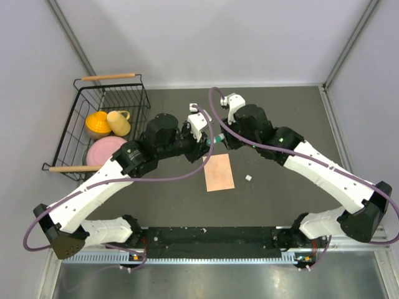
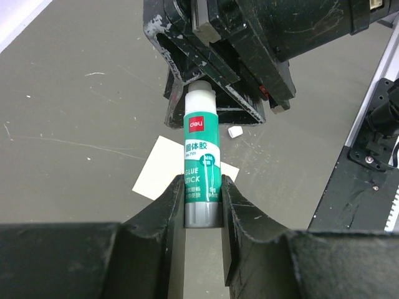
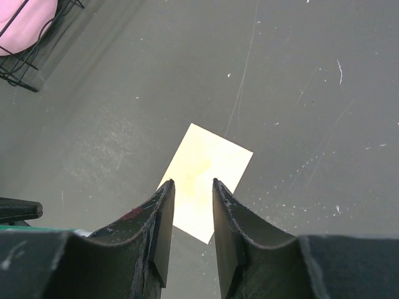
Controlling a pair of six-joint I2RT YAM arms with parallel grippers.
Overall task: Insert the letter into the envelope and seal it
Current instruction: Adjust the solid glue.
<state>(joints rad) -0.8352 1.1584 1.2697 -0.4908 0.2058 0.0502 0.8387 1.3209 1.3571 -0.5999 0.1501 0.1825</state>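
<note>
Envelope [image 1: 219, 172] lies flat on the tabletop. Sealing step, I judge: left pincer [image 2: 202, 180] is clamped on the glue stick [image 2: 201, 168] over the envelope's far edge. Right pincer [image 3: 191, 182] is slightly apart, empty, at the stick's white top. Next: glue the envelope shut. Wire basket [image 1: 103, 87] well left of envelope, white cap [image 1: 248, 177] just right; neither blocks.

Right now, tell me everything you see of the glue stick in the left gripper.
The glue stick is a small plastic cylinder: white top, green label reading GLUE STICK with a red logo, grey base. The cap is off. The left gripper clamps it near the base, off the table, close to the peach envelope. Its top end reaches the right gripper; whether that touches it I cannot tell.
</note>
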